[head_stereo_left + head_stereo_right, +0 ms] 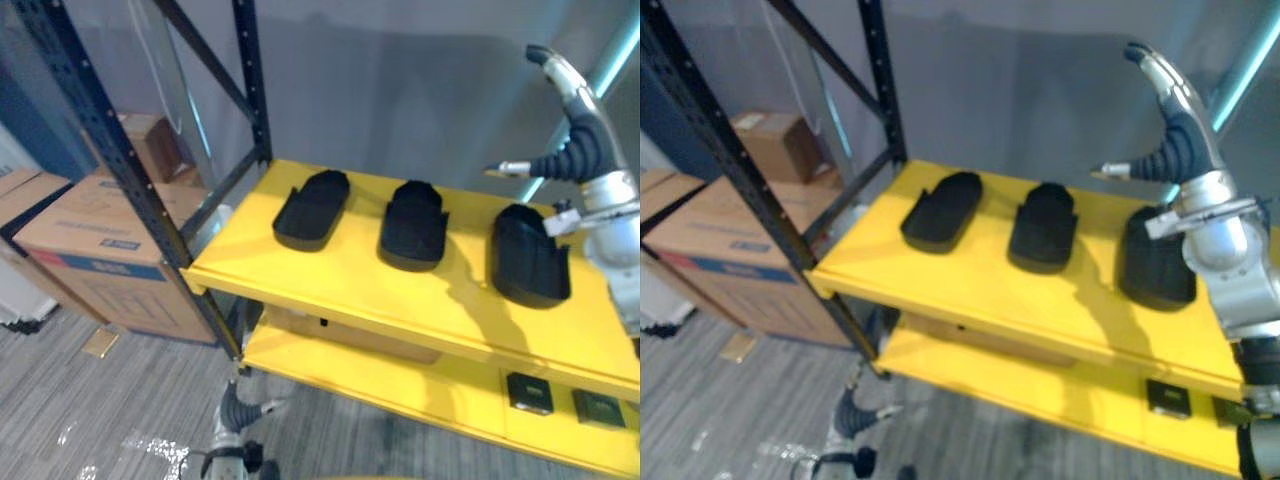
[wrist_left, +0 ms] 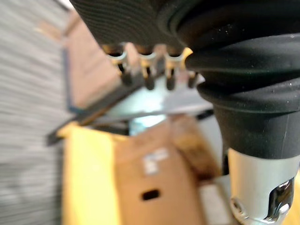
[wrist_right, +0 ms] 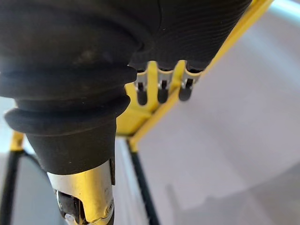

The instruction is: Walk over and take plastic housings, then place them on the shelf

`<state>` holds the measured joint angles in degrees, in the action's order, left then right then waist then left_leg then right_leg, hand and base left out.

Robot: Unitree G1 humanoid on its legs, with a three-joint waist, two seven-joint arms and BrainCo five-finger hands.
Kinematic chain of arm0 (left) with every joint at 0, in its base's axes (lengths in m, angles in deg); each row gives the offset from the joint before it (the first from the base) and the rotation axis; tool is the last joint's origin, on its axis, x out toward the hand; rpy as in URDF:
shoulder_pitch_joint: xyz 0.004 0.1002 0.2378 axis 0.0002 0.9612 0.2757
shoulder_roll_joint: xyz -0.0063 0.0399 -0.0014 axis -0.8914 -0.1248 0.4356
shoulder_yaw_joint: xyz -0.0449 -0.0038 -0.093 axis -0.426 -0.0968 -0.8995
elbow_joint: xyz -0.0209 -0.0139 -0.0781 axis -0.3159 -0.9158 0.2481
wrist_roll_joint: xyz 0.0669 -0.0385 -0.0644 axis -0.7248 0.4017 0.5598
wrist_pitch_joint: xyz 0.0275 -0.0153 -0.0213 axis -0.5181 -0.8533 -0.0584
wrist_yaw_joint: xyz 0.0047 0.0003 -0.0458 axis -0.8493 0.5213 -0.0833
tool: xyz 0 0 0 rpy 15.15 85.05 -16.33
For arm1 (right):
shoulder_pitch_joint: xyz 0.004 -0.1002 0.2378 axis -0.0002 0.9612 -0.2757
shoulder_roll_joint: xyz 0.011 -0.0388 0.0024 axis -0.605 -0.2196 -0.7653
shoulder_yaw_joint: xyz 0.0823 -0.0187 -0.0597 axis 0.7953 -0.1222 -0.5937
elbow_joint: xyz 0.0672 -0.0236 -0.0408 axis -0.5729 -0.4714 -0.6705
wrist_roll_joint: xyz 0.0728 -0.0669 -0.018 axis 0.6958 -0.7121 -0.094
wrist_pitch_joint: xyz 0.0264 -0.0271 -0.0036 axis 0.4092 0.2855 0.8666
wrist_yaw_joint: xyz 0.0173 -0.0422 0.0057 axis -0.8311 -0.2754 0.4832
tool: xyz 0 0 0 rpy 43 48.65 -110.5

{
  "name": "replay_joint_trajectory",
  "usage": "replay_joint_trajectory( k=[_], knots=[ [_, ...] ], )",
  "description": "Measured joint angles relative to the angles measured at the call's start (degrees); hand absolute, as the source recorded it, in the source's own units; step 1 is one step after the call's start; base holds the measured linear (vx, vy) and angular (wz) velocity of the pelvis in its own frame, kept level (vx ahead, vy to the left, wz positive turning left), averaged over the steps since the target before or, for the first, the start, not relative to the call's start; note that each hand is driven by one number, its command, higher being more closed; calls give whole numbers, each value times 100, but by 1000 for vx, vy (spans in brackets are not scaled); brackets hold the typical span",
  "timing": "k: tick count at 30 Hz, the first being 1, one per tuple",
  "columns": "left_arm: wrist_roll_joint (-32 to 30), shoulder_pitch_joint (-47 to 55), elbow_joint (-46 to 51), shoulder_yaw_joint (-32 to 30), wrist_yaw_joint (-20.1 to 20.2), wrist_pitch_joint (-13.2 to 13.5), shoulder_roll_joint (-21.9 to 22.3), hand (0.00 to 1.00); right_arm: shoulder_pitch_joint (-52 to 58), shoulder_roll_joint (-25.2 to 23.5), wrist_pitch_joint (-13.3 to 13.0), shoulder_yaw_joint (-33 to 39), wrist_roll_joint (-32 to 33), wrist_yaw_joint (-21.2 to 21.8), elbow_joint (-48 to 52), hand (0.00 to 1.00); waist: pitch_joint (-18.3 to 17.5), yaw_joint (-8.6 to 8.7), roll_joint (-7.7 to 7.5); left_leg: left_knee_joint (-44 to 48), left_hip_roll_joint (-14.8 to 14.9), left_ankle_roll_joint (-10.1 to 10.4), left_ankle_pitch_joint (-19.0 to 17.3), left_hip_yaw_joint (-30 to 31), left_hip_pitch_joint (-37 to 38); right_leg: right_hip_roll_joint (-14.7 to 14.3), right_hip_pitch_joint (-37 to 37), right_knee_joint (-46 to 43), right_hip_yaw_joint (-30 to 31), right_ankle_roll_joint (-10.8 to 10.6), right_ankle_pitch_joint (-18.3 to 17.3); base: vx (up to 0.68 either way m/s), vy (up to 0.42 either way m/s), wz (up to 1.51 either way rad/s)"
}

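Three black plastic housings lie in a row on the yellow upper shelf (image 1: 330,285): a left one (image 1: 312,208), a middle one (image 1: 414,225) and a right one (image 1: 528,255). My right hand (image 1: 578,140) is raised above and just behind the right housing, open and empty, its fingers pointing up and its thumb out to the side, clear of the housing. Its fingers (image 3: 161,91) show straight in the right wrist view. My left hand (image 1: 235,412) hangs low beside the shelf's front left corner, relaxed and holding nothing, and its fingers (image 2: 147,75) point toward a cardboard box.
A lower yellow shelf (image 1: 400,375) carries two small dark boxes (image 1: 528,392) at its right. A black rack upright (image 1: 120,150) rises at the left. Cardboard boxes (image 1: 100,240) stand on the carpet behind it. A grey wall backs the shelves.
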<state>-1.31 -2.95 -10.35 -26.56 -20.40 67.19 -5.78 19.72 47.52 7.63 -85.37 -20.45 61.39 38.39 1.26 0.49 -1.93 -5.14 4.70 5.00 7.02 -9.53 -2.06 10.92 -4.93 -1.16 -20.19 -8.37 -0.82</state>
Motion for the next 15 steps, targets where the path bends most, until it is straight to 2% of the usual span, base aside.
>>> replay_joint_trajectory(
  k=[4, 6, 11, 15],
  knots=[
    [-34, 36, -443, -12, 105, 18, 24, 0, -110, 456, 6, -656, 33, 467, -60, 0, 54, -136, -70, -3, 63, 29, 17, -13, -45, -25, 94, -18, 12, 64, -54, -54, -2, -3],
    [-29, 0, -499, -22, 143, 25, 26, 0, -168, 462, 21, -767, 29, 596, -114, 0, 64, -147, -85, -3, 61, 33, 21, 5, -62, -20, 96, -9, 6, 60, -51, -39, 14, 4],
    [55, -210, -718, -121, 250, 27, 60, 0, -316, 450, 29, -864, 22, 613, -139, 0, 110, -282, -153, -3, 58, 33, 30, 21, -107, -16, 106, 48, -3, 44, -17, -3, 3, 1],
    [412, -432, -1004, -377, 402, -20, 113, 0, -554, 410, 49, -956, -70, 689, -133, 0, 176, -302, -242, -2, 55, 29, 35, 70, -148, -33, 83, 81, -34, 9, 15, 35, -10, 6]
  ],
)
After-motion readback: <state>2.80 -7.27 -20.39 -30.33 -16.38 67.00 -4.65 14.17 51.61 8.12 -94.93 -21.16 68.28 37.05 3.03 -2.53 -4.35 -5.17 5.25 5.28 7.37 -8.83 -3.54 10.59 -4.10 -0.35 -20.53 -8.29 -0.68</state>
